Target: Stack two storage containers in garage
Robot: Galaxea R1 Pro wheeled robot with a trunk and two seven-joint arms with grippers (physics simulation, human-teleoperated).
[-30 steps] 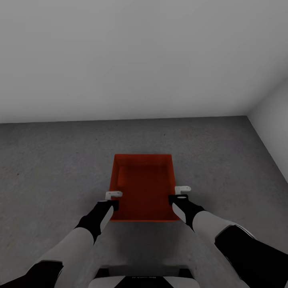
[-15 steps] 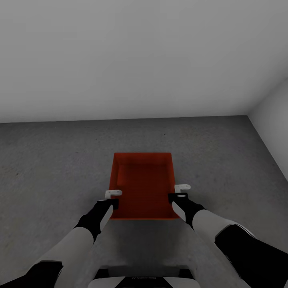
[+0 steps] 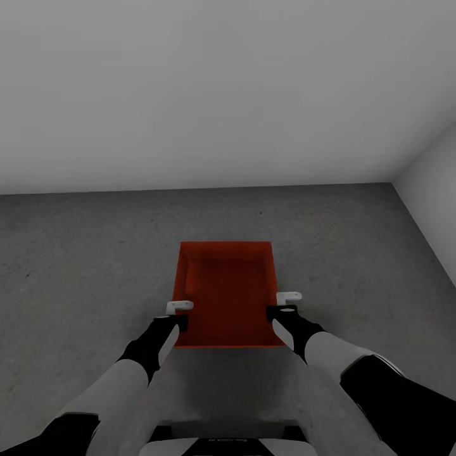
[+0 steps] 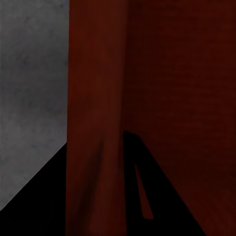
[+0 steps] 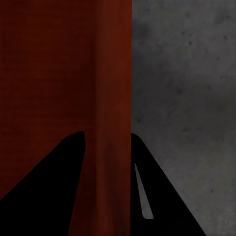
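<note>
While the head camera looks down over both arms, we see one orange-red storage container (image 3: 227, 294) at the centre of the frame, slightly below the middle, its open top facing the camera. Below and around it lies the dark grey concrete floor (image 3: 76, 266), which fills the lower half of the frame; whether the container touches that floor we cannot tell. The plain white-grey wall (image 3: 221, 88) occupies the upper half, and a second wall (image 3: 437, 202) enters at the right edge, the two meeting in a corner at the upper right.

The left gripper (image 3: 180, 313) sits at the container's left long wall, toward its near end, and the right gripper (image 3: 287, 303) sits at the opposite long wall (both arms enter from the lower corners of the frame).

In the left wrist view, we see the red wall (image 4: 96, 108) running between the two dark fingers (image 4: 34, 196), one on each face, so the left gripper is open around the rim. In the right wrist view, the same arrangement appears: the container wall (image 5: 114, 98) passes between the fingers (image 5: 162, 196), which stand open around it, with concrete (image 5: 187, 73) visible beyond.
</note>
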